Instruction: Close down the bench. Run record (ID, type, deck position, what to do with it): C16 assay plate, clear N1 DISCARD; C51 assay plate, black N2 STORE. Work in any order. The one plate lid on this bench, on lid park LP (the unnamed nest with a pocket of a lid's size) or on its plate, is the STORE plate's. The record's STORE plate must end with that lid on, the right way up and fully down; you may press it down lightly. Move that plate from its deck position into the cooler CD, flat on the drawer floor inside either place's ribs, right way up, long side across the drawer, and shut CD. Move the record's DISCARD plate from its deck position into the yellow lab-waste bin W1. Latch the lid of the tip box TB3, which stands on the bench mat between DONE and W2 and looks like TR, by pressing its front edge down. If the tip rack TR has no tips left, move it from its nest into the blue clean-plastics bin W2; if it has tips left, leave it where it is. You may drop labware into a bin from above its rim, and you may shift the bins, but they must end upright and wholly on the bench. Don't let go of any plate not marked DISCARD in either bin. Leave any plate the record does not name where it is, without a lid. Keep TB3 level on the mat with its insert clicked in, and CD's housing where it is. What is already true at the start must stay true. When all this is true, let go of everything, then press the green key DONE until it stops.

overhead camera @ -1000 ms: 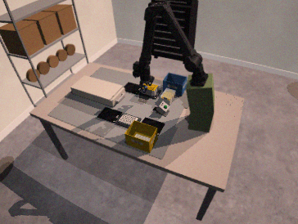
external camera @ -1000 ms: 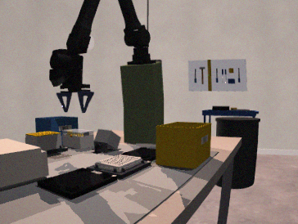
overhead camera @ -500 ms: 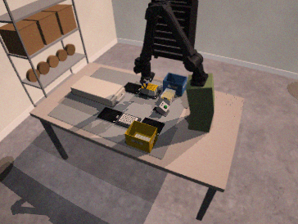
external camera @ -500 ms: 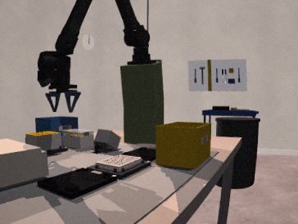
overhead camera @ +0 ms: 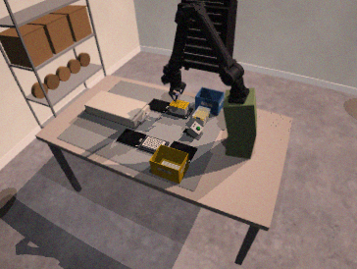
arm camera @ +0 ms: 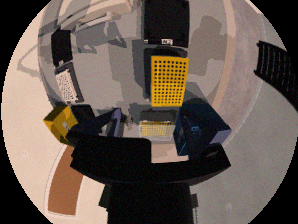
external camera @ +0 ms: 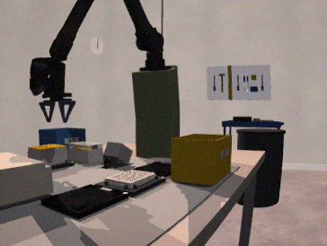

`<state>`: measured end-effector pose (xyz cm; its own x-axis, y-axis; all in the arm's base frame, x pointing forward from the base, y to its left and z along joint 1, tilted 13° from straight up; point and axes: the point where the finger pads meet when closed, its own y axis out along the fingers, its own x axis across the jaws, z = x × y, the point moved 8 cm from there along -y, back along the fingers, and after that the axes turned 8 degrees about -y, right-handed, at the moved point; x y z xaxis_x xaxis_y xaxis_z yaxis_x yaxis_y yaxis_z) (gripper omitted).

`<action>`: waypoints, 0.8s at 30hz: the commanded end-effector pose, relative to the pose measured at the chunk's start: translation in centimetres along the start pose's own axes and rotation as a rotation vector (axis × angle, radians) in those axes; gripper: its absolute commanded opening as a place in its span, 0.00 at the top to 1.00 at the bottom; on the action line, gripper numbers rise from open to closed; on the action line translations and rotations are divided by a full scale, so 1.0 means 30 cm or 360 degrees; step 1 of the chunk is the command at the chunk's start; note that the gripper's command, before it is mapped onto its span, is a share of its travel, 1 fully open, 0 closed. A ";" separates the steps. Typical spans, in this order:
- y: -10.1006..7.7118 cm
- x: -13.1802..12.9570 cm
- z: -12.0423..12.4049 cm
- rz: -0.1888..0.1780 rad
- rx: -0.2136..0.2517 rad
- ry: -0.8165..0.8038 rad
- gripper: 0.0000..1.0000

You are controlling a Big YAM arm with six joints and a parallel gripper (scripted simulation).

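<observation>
My gripper [overhead camera: 176, 93] is open and empty. It hangs above the tip rack TR [overhead camera: 178, 105], whose top is full of yellow tips. In the exterior view the open fingers [external camera: 57, 110] are well above the rack [external camera: 47, 152]. The wrist view shows the yellow rack [arm camera: 168, 80] ahead of the fingers and the tip box TB3 [arm camera: 154, 128] between them, lower down. TB3 [overhead camera: 200, 115] stands between the blue bin W2 [overhead camera: 210, 97] and the green key DONE [overhead camera: 198, 128]. A plate with a pale gridded top [overhead camera: 153, 143] sits on a dark nest. The yellow bin W1 [overhead camera: 170, 161] holds something pale.
The beige cooler CD [overhead camera: 115, 108] lies along the left of the mat. An empty black nest [overhead camera: 131, 137] is left of the gridded plate. The arm's green base block [overhead camera: 240, 120] stands to the right. A shelf with boxes [overhead camera: 44, 34] stands off the table.
</observation>
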<state>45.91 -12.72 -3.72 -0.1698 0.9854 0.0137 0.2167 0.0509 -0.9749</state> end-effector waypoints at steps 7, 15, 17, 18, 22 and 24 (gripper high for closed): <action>-0.018 -0.134 -0.045 0.0016 -0.0028 -0.0015 0.00; -0.077 -0.193 -0.072 0.0045 -0.0070 -0.0021 0.00; -0.042 -0.169 -0.065 0.0031 -0.0050 -0.0020 0.00; -0.042 -0.169 -0.065 0.0031 -0.0050 -0.0020 0.00; -0.042 -0.169 -0.065 0.0031 -0.0050 -0.0020 0.00; -0.008 -0.156 -0.066 0.0015 -0.0033 -0.0048 0.00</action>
<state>47.45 -17.12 -3.19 -0.1718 0.9851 0.0068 0.2224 0.0455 -0.9739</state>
